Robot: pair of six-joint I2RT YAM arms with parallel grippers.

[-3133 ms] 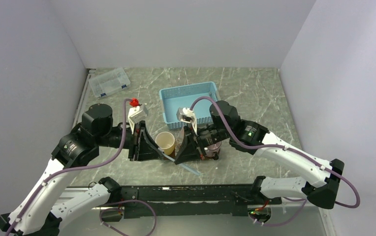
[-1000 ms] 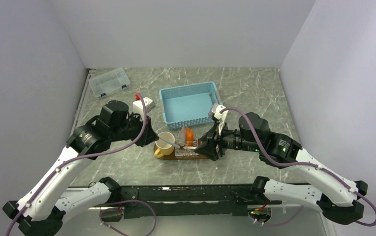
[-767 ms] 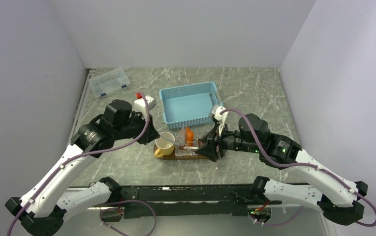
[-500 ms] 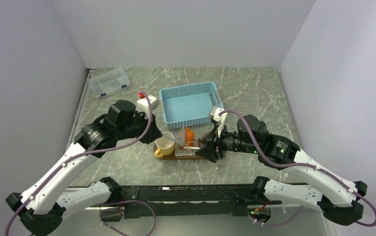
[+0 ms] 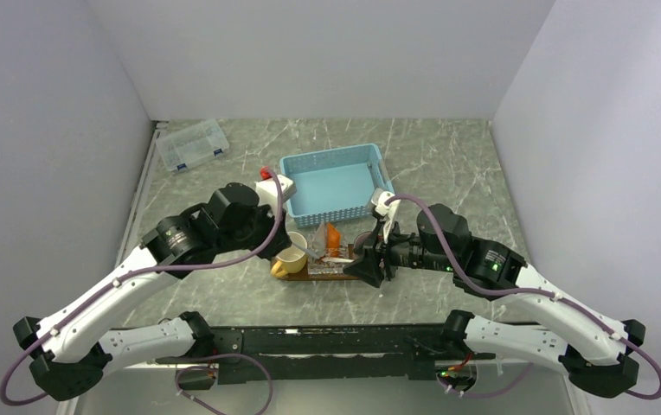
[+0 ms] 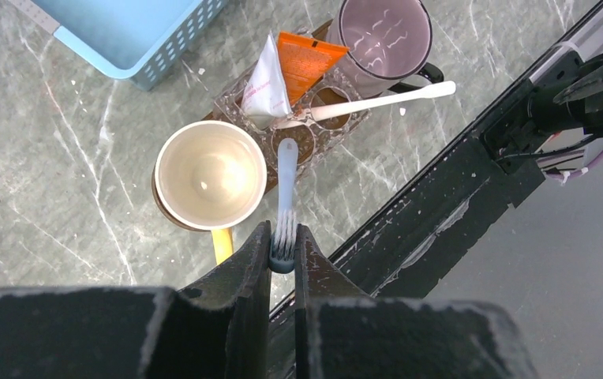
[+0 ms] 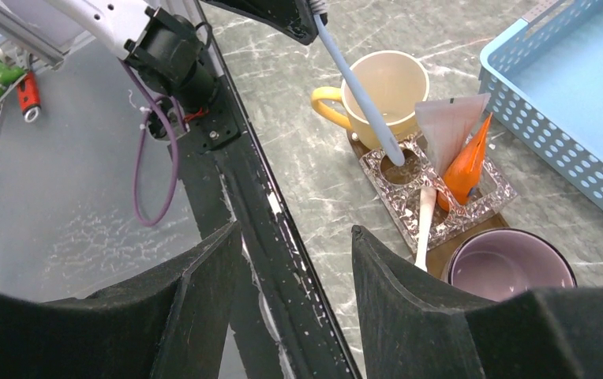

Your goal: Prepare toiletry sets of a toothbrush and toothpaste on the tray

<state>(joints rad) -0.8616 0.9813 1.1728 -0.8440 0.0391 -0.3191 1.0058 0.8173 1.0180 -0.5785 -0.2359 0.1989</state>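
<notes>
My left gripper [image 6: 282,234] is shut on the bristle head of a pale toothbrush [image 6: 286,170]. Its handle slants down, with the end just above a hole of the clear square holder [image 6: 239,101]. The holder sits on the dark brown tray [image 7: 438,267] between a cream mug [image 6: 210,175] and a purple mug [image 6: 383,35]. An orange toothpaste tube [image 6: 306,59] and a whitish tube [image 6: 267,79] stand in the holder. A second white toothbrush [image 6: 377,101] leans out of it. My right gripper [image 7: 294,233] hangs open and empty just right of the tray, beside the purple mug [image 7: 507,268].
A light-blue mesh basket [image 5: 331,181] lies just behind the tray. A clear lidded box [image 5: 192,144] sits at the back left. The black rail [image 5: 336,341] runs along the table's near edge, close below the tray [image 5: 327,275].
My left arm has swung right, closer over the cream mug, still holding the toothbrush. The right gripper has edged slightly right and opened.
</notes>
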